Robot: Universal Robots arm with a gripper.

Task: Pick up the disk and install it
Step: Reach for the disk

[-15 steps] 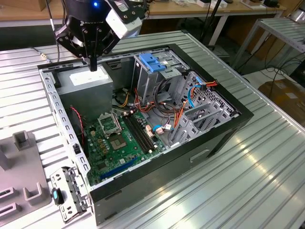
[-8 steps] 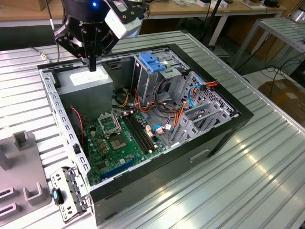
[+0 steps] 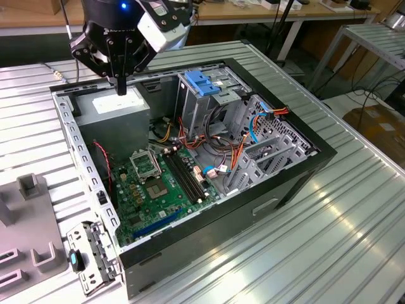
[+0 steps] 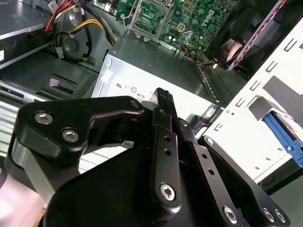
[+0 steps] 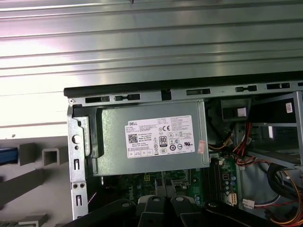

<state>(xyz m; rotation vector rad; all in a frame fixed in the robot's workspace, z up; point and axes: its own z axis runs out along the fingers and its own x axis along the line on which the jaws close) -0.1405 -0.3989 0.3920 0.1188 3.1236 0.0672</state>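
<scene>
While my gripper [image 3: 121,87] hangs pinched together, empty, over the power supply [image 3: 117,109], the disk [image 5: 7,156] shows one blue edge beside the grey fixture [image 5: 52,155]. The case wall [image 5: 77,165] stands between us, and everything sits on a ribbed metal table [image 3: 329,240].

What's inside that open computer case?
A grey power box, a green circuit board, coloured cables and a metal cage with a blue latch. The cage hides its contents; the gripper covers part of the power box.
</scene>
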